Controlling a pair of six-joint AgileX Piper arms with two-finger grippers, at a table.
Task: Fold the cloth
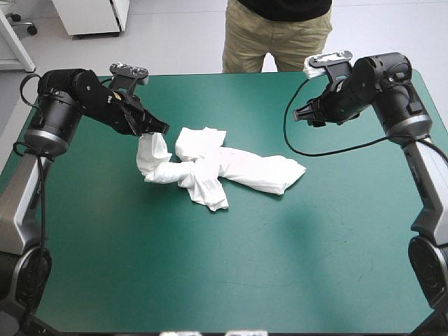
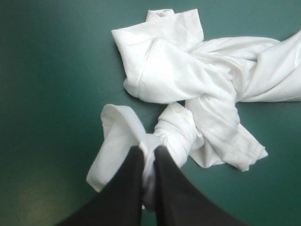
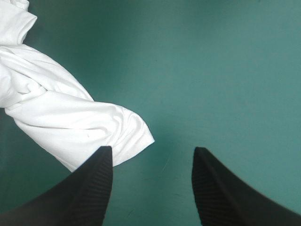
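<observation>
Plain white T-shirt, plain teal-green cover, black fingers of the right end effector

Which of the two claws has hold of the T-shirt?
The left claw: shut on a raised fold at one end of the T-shirt. The right claw stands open over the bare teal-green cover, holding nothing.

I see the teal-green worktop — the T-shirt lies on it, a twisted white heap just above the middle of the frame, left end lifted.
</observation>
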